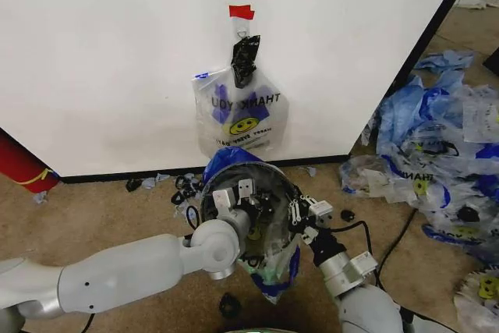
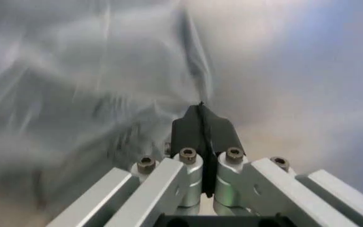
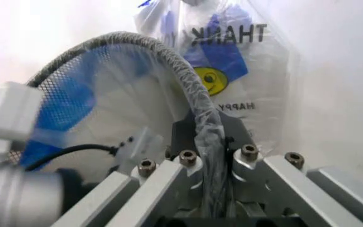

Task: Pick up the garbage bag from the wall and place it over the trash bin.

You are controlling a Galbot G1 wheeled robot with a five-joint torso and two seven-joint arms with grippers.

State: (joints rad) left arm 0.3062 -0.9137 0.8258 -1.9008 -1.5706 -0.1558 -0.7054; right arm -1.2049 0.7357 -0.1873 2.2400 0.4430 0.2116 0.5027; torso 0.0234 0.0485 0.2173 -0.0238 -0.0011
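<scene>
The trash bin (image 1: 251,216) sits tipped on the floor near the robot, with a thin bag (image 1: 274,271) already stretched over its rim. The left gripper (image 1: 234,196) is inside the bin's opening with its fingers (image 2: 202,130) pinched tight together, and the right gripper (image 1: 306,212) squeezes the bin's right rim and the plastic on it. Far behind them, another garbage bag (image 1: 238,115) with a smiley face hangs on the white wall (image 1: 101,52).
</scene>
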